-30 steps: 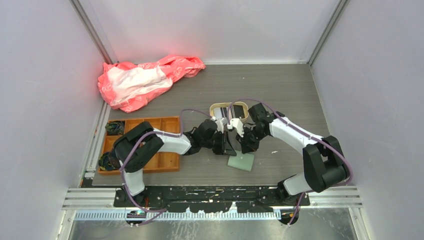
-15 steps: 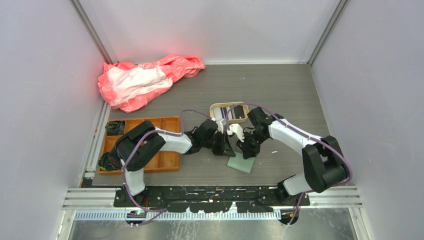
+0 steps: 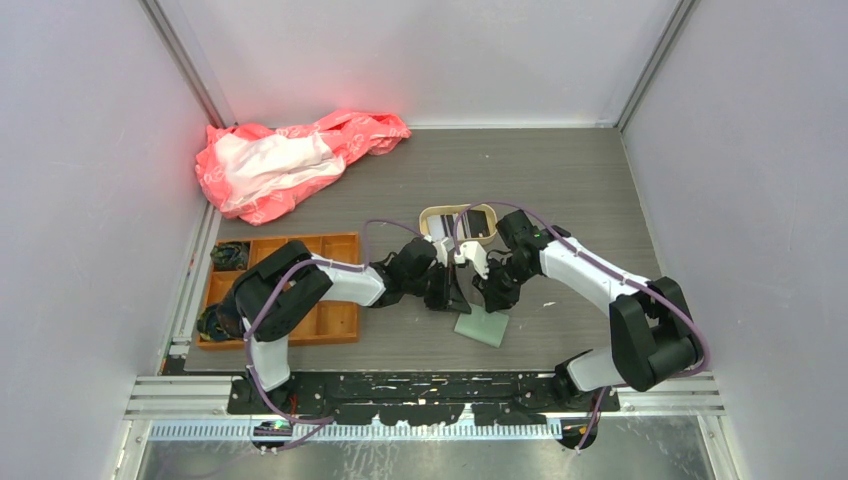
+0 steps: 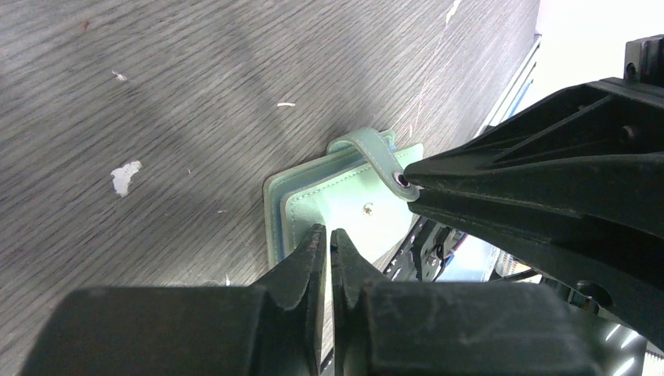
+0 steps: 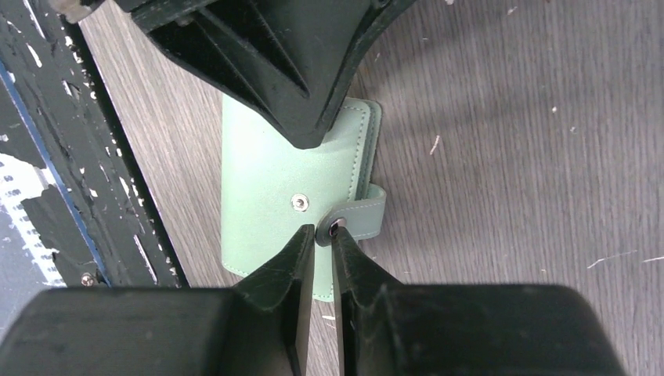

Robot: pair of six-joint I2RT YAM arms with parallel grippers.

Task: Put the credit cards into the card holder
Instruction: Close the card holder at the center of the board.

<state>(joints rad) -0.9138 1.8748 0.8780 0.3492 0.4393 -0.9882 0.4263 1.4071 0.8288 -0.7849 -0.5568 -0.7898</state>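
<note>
From above, sage-green card holder (image 3: 482, 326) flat on the desk (image 3: 560, 180), close to the near edge, between the two arms. Left gripper (image 3: 458, 295) and right gripper (image 3: 488, 298) tip to tip just above its far end, too small here to judge either grip. Right behind them, beige tray (image 3: 430, 215) with the credit cards (image 3: 478, 222) inside, one dark and one pale, partly hidden by the right arm. Further left, orange compartment tray (image 3: 335, 318); at the far left corner, crumpled pink bag (image 3: 290, 160). From the left wrist, left gripper (image 4: 330, 239) pressed almost together, only a sliver of gap and nothing between the fingers, tips over the card holder (image 4: 344, 204), contact impossible to confirm. Cover closed, small stud (image 4: 366, 208) bare, strap (image 4: 368, 149) arched up off the cover and ending at the tip of the right gripper (image 4: 409, 182). From the right wrist, right gripper (image 5: 322, 235) narrowed onto the ring at the end of the strap (image 5: 364, 215), pinching it just beside the stud (image 5: 299, 203). Card holder (image 5: 258, 172) lying lengthwise along the black frame (image 5: 47, 157) at the desk's edge. Left gripper (image 5: 309, 143) pointing down at the cover from the opposite side, well apart from the stud.
</note>
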